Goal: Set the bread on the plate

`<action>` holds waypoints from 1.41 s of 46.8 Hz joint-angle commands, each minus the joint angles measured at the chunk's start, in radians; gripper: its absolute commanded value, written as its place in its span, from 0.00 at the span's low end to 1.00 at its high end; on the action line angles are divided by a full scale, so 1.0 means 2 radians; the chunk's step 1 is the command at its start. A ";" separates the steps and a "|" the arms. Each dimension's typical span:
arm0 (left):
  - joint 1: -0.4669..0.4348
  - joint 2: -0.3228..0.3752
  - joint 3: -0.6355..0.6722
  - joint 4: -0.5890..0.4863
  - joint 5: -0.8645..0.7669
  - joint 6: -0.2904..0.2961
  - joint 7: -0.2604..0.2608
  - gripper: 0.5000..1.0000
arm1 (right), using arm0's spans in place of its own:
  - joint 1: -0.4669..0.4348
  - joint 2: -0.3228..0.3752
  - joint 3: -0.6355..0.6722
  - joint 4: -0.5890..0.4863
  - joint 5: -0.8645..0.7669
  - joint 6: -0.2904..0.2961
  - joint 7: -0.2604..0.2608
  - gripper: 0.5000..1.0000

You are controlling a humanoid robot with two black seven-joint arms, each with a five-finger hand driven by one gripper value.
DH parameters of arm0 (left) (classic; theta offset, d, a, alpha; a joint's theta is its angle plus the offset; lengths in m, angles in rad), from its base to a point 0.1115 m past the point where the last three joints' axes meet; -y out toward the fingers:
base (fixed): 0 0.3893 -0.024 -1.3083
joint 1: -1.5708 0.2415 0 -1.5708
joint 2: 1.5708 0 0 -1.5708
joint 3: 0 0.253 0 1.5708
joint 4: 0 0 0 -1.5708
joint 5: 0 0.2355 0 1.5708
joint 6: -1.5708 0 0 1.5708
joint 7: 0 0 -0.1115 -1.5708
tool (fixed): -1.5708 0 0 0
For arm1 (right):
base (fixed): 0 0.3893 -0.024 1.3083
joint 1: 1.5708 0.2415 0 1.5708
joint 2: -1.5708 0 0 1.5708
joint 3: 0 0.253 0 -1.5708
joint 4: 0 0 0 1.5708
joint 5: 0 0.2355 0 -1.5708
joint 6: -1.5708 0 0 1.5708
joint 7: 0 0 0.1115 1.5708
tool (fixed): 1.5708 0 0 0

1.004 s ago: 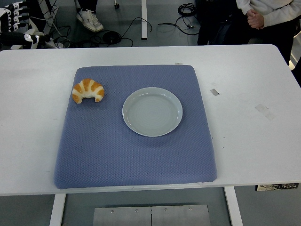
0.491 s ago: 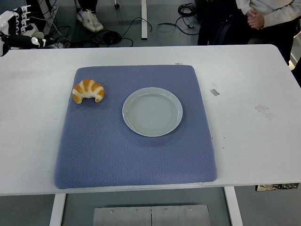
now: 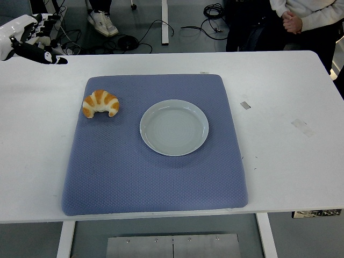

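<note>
- My left hand [image 3: 29, 40] is at the far left corner of the white surface [image 3: 279, 150], coming in from the left edge of the view. Its fingers [image 3: 48, 58] are spread loosely and hold nothing.
- My right hand is out of sight.
- A blue quilted mat [image 3: 150, 172] covers the middle of the surface, nearly square, with rounded corners.
- The bread is a croissant [image 3: 100, 103], golden with paler stripes. It lies on the mat near the mat's far left corner, with both curved tips pointing toward the near edge.
- A round pale grey plate [image 3: 174, 127] sits on the mat just to the right of the croissant, close to it but not touching. Nothing is on the plate.
- The croissant is well apart from my left hand, nearer to me and further right than the hand.
- Two small strips of tape [image 3: 245, 105] are stuck to the bare surface, to the right of the mat (one near the mat's edge, the other further right).
- Beyond the far edge, a person [image 3: 306, 21] stands at the top right with clasped hands.
- Black cables [image 3: 156, 27] trail across the floor, and a pair of white sneakers [image 3: 103, 22] shows at the top left.
</note>
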 commanded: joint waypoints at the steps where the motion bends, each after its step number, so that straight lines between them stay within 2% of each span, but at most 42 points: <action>1: 0.001 -0.011 0.007 0.001 0.016 0.010 0.004 0.96 | 0.000 0.000 0.000 0.000 0.000 0.000 0.000 1.00; 9: 0.000 -0.026 0.051 0.004 0.070 0.069 0.010 0.95 | 0.001 0.000 0.000 0.000 0.000 0.000 0.000 1.00; 20: -0.033 -0.022 0.094 -0.018 0.065 0.067 0.013 0.92 | 0.000 0.000 0.000 0.000 0.000 0.000 0.000 1.00; 30: -0.049 -0.036 0.128 -0.021 0.049 0.066 0.052 0.87 | 0.000 0.000 0.000 0.000 0.000 0.000 0.000 1.00; 38: -0.050 -0.052 0.142 -0.016 0.044 0.053 0.066 0.86 | 0.001 0.000 0.000 0.000 0.000 0.000 0.000 1.00; 49: -0.049 -0.063 0.142 -0.010 0.034 0.011 0.087 0.82 | 0.000 0.000 0.000 0.000 0.000 0.000 0.000 1.00; 57: -0.046 -0.064 0.142 0.005 0.035 -0.024 0.090 0.76 | 0.000 0.000 0.000 0.000 0.000 0.000 0.000 1.00; 66: -0.053 -0.064 0.142 0.006 0.037 -0.034 0.089 0.75 | 0.001 0.000 0.000 0.000 0.000 0.000 0.000 1.00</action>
